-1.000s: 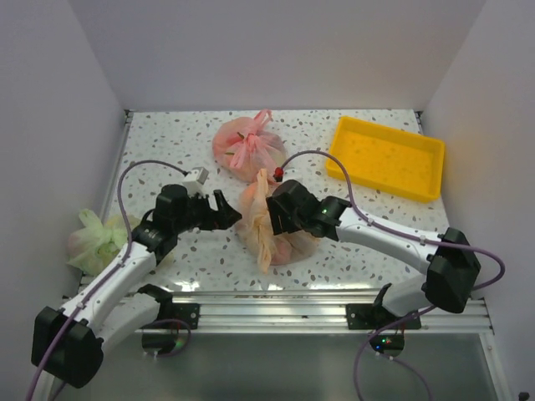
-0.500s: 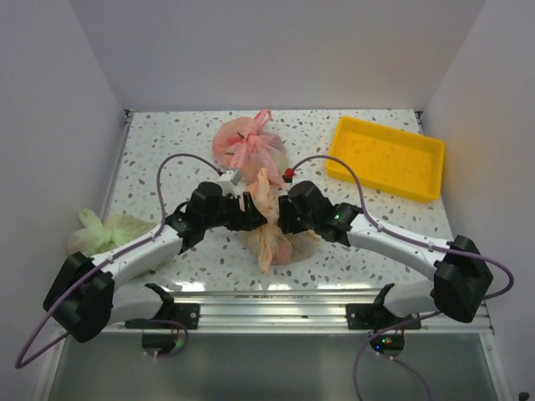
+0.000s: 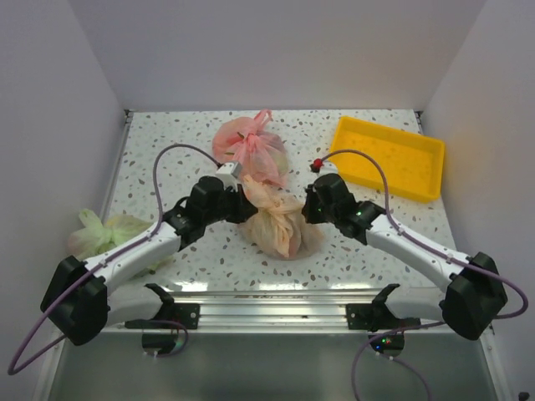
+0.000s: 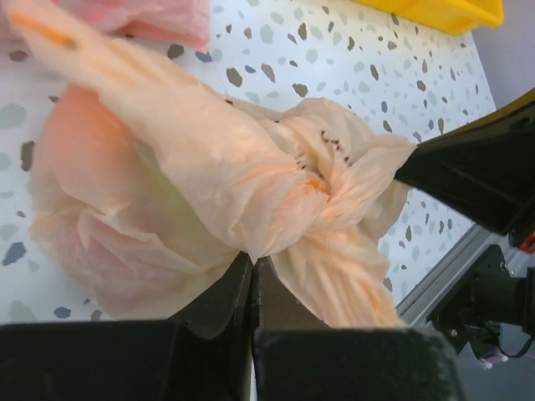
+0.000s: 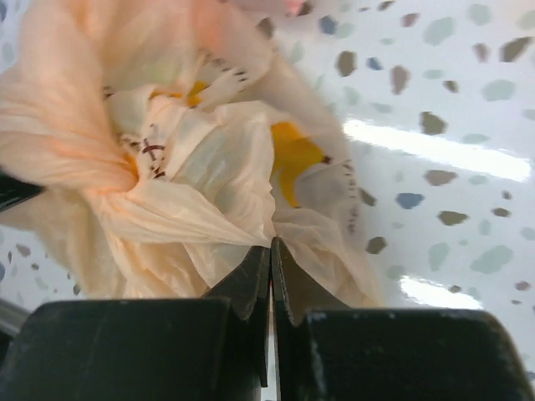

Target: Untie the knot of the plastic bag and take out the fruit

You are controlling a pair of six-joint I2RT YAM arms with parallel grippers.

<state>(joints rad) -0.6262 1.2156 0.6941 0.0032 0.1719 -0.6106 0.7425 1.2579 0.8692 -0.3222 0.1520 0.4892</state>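
White links and black joints are recorded on both arms (image 3: 134, 251), purple cables (image 3: 159, 167) routed alongside. The left gripper (image 4: 252, 261) and right gripper (image 5: 270, 248) are finished black.

**Four things on my surface**

My white, speckled surface (image 3: 167, 142) carries the peach-orange plastic bag (image 3: 280, 227) at its middle, a pink bag (image 3: 247, 146) just behind it, a yellow tray (image 3: 384, 154) far right, and a pale green bag (image 3: 100, 234) at the left edge.

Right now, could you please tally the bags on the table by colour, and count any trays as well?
peach-orange bag: 1
pink bag: 1
pale green bag: 1
yellow tray: 1
Total: 4
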